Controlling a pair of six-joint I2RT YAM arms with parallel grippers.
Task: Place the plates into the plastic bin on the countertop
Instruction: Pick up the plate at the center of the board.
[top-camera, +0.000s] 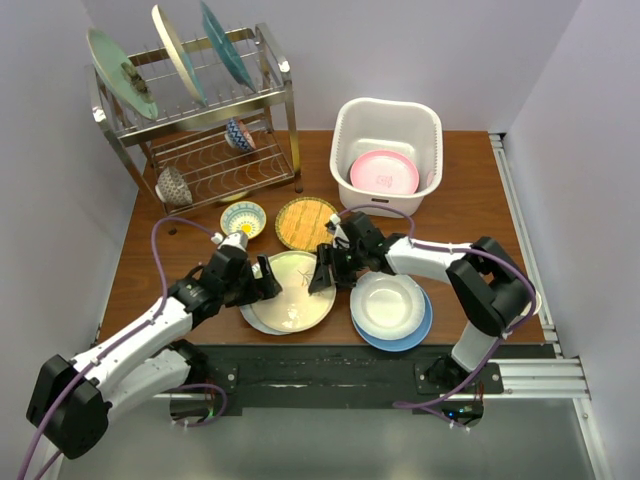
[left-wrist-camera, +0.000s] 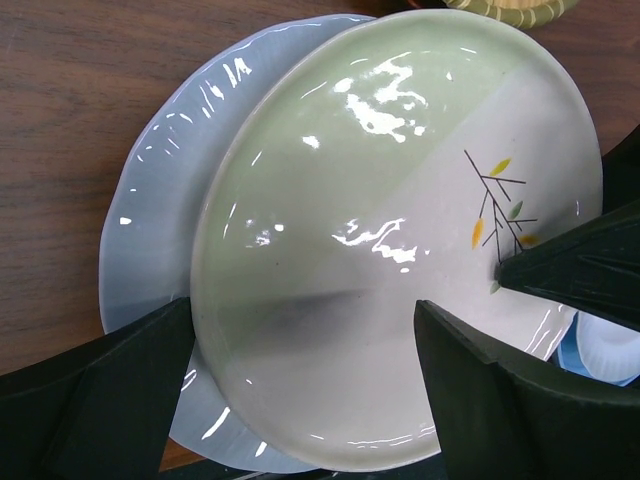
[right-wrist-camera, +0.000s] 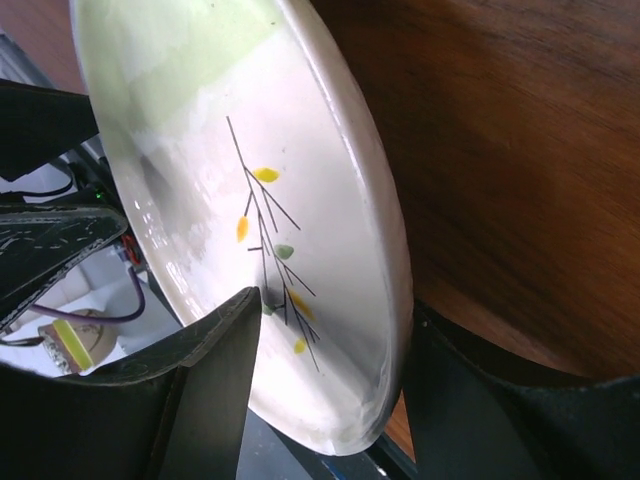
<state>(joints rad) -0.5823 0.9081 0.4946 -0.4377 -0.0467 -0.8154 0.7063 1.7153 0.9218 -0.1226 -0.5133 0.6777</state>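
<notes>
Two grippers are working the same plate here. The right gripper (right-wrist-camera: 330, 320) has its jaws partly closed and still closing around the rim of the cream and pale green round ceramic plate (left-wrist-camera: 380, 150) with the little twig-and-leaf drawing. One finger sits on the top face right by the leaves and the other is tucked under the rim, and that side looks tipped up off the brown wooden surface (top-camera: 470, 210). The left gripper (left-wrist-camera: 305, 330) is at the opposite rim with its jaws spread wide, and I can't see it gripping anything. That plate lies on top of a pale blue-white scalloped round plate (left-wrist-camera: 150, 200) at the near edge, well apart from the white plastic rectangular bin (top-camera: 342, 150) at the back right. The bin already has a pink round plate (top-camera: 383, 172) lying flat inside. Just right of the action, a white round plate (top-camera: 388, 300) sits stacked on a blue round plate (top-camera: 402, 340). A yellow woven-look round plate (top-camera: 305, 222) sits a bit further back, beside a small yellow-and-blue patterned bowl (top-camera: 243, 217).
</notes>
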